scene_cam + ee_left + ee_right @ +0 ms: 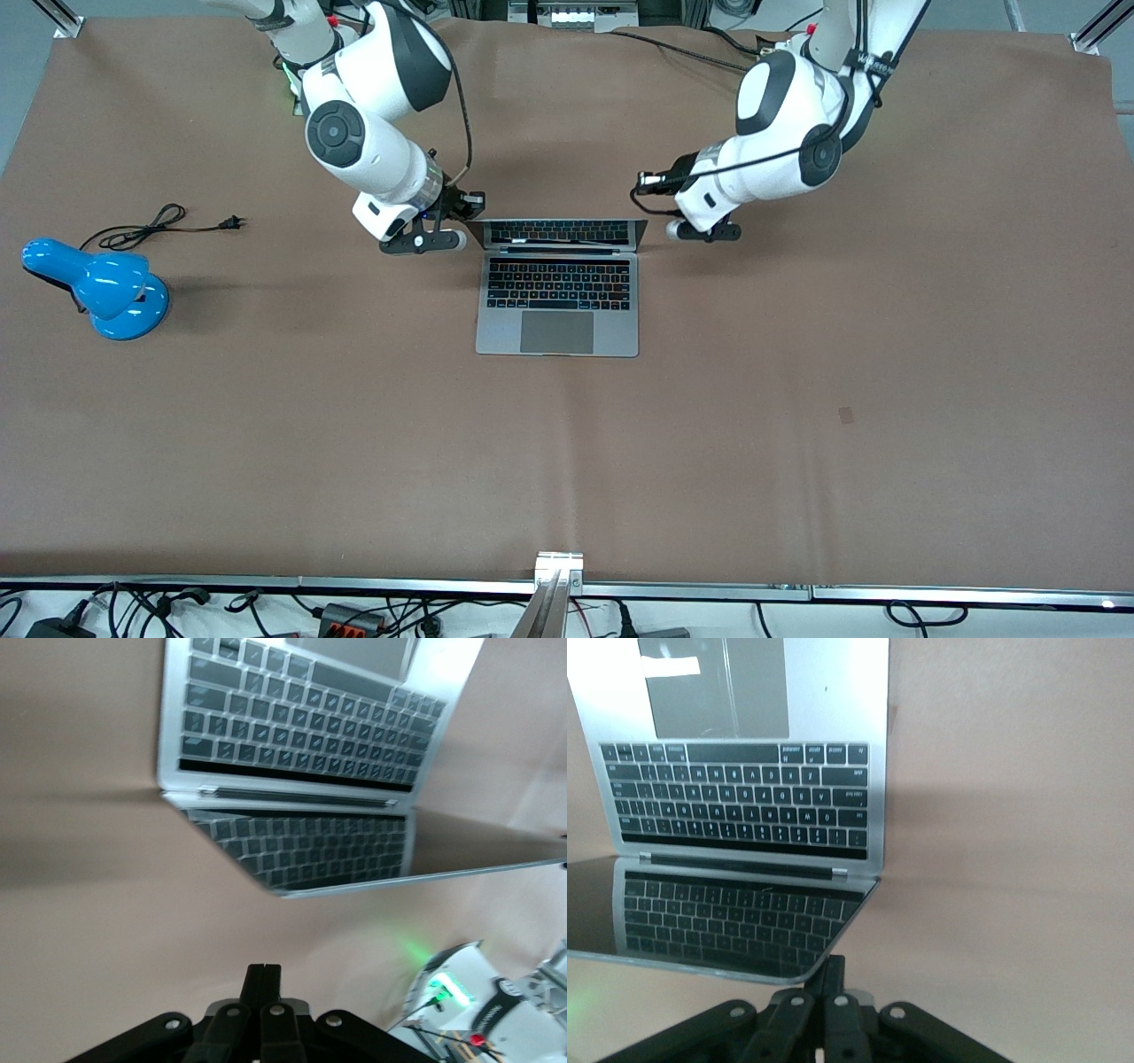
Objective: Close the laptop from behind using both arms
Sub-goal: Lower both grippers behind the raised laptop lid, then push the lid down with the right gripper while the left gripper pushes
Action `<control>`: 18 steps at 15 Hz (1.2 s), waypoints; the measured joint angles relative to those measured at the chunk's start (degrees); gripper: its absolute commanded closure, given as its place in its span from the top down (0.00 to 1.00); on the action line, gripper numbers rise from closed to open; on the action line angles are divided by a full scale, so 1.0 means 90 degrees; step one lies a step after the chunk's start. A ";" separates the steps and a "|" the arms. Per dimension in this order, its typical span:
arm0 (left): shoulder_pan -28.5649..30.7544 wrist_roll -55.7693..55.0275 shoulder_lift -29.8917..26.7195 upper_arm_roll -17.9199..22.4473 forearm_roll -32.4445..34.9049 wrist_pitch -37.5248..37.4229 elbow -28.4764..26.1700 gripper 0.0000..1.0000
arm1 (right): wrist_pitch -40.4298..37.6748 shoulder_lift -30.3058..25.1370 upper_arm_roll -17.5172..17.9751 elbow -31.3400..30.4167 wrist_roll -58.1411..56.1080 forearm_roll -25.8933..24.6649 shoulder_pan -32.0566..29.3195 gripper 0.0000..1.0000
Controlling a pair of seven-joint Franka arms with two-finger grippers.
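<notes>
The silver-grey laptop lies open in the middle of the table, black keyboard and trackpad up. Its lid stands at a slant, and the dark screen mirrors the keys. My right gripper hangs well above the table beside the lid's corner toward the right arm's end. It is shut, and in the right wrist view its fingertips sit right at the lid's rounded corner. My left gripper is also well above the table beside the other corner, shut, with its fingers a short way off the lid's edge. Neither holds anything.
A blue desk lamp stands toward the right arm's end of the table, its black cord lying loose beside it. A metal bracket sits on the table's edge nearest the front camera. Brown cloth covers the table.
</notes>
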 measured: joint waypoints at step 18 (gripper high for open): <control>0.0054 -0.0466 0.2429 0.0263 0.1557 0.0288 0.2174 0.00 | 0.0551 0.1611 -0.0040 0.1329 0.0006 0.0000 -0.0072 0.00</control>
